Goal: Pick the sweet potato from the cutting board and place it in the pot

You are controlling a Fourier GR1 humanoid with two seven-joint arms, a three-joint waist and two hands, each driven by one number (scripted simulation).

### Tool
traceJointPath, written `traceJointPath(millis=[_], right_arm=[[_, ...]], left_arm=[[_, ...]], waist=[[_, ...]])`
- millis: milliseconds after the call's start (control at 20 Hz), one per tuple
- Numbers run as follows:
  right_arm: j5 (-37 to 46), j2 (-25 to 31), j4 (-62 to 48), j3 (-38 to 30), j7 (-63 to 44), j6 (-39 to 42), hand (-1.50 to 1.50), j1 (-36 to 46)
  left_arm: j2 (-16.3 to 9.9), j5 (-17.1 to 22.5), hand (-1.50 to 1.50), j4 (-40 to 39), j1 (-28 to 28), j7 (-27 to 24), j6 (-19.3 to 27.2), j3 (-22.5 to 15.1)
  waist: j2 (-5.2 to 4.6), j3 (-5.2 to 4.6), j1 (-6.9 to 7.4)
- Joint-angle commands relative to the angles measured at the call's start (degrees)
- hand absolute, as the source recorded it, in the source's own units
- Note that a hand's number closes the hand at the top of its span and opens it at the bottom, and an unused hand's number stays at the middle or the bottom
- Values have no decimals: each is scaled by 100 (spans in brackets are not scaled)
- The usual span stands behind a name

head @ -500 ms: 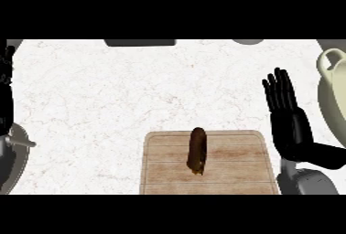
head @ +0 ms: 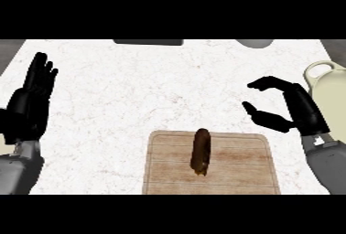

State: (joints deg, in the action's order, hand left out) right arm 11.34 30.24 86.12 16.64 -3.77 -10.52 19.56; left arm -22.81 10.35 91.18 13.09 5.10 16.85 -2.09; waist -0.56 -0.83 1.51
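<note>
Reaching for the sweet potato [head: 201, 151] is the step in hand, judging by how things lie: it rests on the cutting board [head: 240, 167] at the near middle of the counter [head: 155, 87], untouched, and the cream pot [head: 329, 84] waits at the far right edge, only partly in view. The right hand [head: 287, 109] hovers above the bare counter just right of and beyond the board, thumb and fingers curved toward each other with a wide gap between them, holding nothing. The left hand [head: 30, 103] rests open at the left edge, fingers up.

The sweet potato lies with its long axis running near to far, very slightly tilted, one end pointing to the far edge of the board and the other toward the robot. To do the step well, the right hand should probably come in from the right side and close across the narrow width at about mid-length, thumb on one flank and fingers on the other, so the load balances. Gripping near an end would likely let it swing. It should lift clear of the board before travelling right to the pot.
</note>
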Motion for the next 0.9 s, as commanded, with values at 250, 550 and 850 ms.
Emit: traceJointPath(millis=[250, 550, 850], right_arm=[[1024, -95, 302, 611, -570, 750, -150, 805], [742, -142, 1044, 1047, -2677, 2387, -150, 1587], [364, -884, 318, 1839, -4357, 3827, -150, 2473]], left_arm=[[274, 135, 0, 184, -15, 752, -27, -52], [81, 437, 0, 105, -177, 662, -347, 310], [264, 215, 0, 62, -103, 515, -277, 65]], waist=[[64, 81, -134], [94, 69, -118], [62, 61, -7]])
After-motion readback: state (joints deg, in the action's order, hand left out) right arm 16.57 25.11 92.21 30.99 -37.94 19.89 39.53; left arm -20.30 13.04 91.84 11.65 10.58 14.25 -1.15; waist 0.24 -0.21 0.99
